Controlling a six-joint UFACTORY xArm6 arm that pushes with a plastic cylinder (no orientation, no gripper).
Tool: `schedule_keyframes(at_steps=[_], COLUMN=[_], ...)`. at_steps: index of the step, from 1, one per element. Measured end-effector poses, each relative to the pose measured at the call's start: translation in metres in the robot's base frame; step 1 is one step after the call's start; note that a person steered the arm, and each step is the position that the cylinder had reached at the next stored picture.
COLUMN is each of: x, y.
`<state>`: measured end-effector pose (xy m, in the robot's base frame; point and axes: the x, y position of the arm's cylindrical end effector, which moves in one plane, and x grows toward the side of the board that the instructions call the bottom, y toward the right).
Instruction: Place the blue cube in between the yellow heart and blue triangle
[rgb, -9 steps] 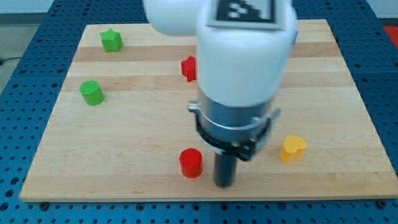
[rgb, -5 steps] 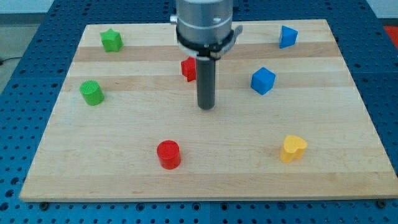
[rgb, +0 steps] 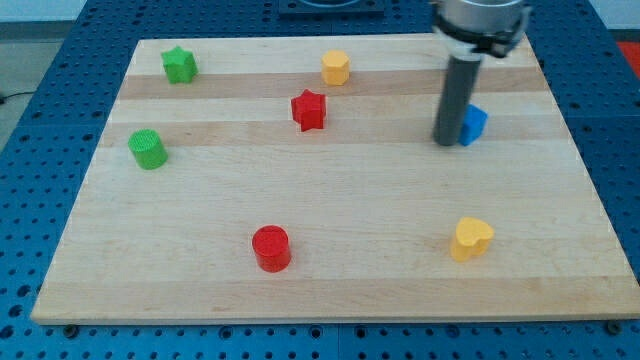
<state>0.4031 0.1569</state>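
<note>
The blue cube (rgb: 474, 122) lies at the view's right, partly hidden behind my rod. My tip (rgb: 447, 143) rests on the board against the cube's left side. The yellow heart (rgb: 471, 239) lies below it, near the board's bottom right. The blue triangle does not show; the rod and arm cover the top right spot where it stood earlier.
A red star (rgb: 309, 109) and a yellow block (rgb: 336, 68) lie at top centre. A green star (rgb: 179, 64) and a green cylinder (rgb: 148, 149) lie at the left. A red cylinder (rgb: 271, 248) lies at bottom centre. The wooden board (rgb: 300, 200) sits on a blue perforated table.
My tip has moved from the board's bottom centre up and then to the right. The blue cube now lies further right. The blue triangle has gone out of sight behind the rod.
</note>
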Motion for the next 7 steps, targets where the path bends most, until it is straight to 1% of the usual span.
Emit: schedule_keyframes(at_steps=[1,2,3,4,5,6,7], x=[-0.028,-0.059,-0.072,-0.072,-0.071,-0.065,-0.048], y=[-0.023,-0.022,-0.001,0.048,0.071,0.052,0.037])
